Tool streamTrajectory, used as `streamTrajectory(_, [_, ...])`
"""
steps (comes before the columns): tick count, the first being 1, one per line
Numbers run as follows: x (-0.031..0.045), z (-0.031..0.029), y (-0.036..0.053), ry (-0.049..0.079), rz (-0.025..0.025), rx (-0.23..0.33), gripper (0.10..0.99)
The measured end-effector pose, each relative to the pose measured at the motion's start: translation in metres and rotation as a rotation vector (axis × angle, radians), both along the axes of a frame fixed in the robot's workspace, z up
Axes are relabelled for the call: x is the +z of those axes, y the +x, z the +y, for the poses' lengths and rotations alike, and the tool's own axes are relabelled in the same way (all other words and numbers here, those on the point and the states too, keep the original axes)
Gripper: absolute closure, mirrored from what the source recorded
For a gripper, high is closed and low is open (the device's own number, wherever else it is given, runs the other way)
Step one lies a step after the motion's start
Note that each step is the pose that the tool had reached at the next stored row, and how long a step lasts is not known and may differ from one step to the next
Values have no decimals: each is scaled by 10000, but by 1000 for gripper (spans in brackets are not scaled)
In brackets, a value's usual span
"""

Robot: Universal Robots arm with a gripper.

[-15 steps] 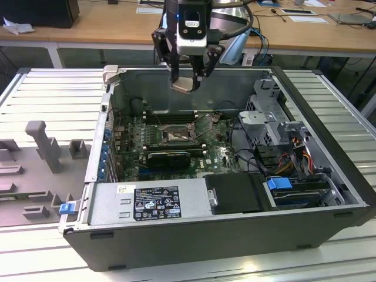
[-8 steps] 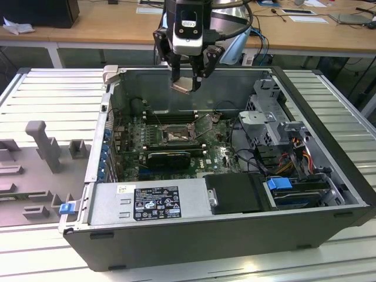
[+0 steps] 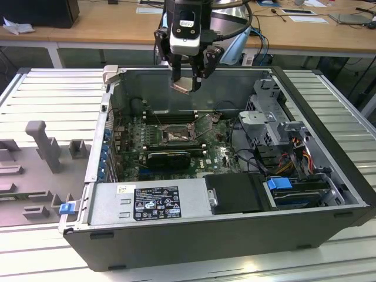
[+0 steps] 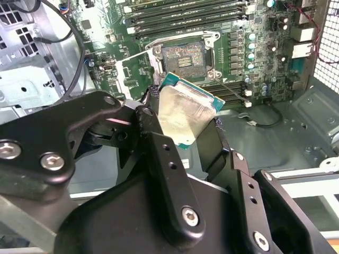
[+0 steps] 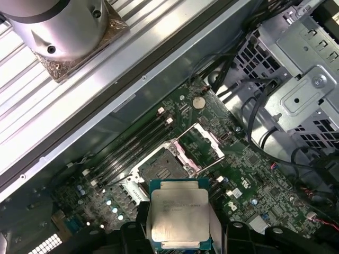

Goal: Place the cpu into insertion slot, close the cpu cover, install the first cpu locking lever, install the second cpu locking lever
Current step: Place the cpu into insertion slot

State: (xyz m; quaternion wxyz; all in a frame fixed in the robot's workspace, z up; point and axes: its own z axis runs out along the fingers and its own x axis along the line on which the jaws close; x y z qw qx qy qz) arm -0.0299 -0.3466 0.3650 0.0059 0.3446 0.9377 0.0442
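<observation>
My gripper (image 3: 187, 81) hangs above the inside of the open computer case (image 3: 329, 176), shut on the cpu (image 3: 182, 86). In both wrist views the cpu (image 4: 183, 114) (image 5: 179, 216) is a pale silver square on a green edge, clamped between the two black fingers (image 4: 154, 145). It is held tilted, well above the board. The insertion slot (image 5: 159, 166) (image 4: 183, 55) (image 3: 176, 136) lies open on the green motherboard (image 5: 254, 185), with its brownish centre bare. The cpu cover (image 5: 208, 141) stands swung up beside the slot. A thin locking lever (image 5: 213, 160) sticks out next to it.
Long black memory slots (image 3: 167, 116) run behind the slot and a black card (image 3: 169, 157) lies in front of it. A power supply (image 3: 147, 202) fills the case's front. A drive cage (image 3: 267, 117) with cables stands on the exterior view's right. A grey fixture (image 3: 44, 144) sits outside on the left.
</observation>
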Motion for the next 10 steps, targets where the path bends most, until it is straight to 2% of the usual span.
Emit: streamTrajectory(10, [-2,0,0,0,0,-726,561])
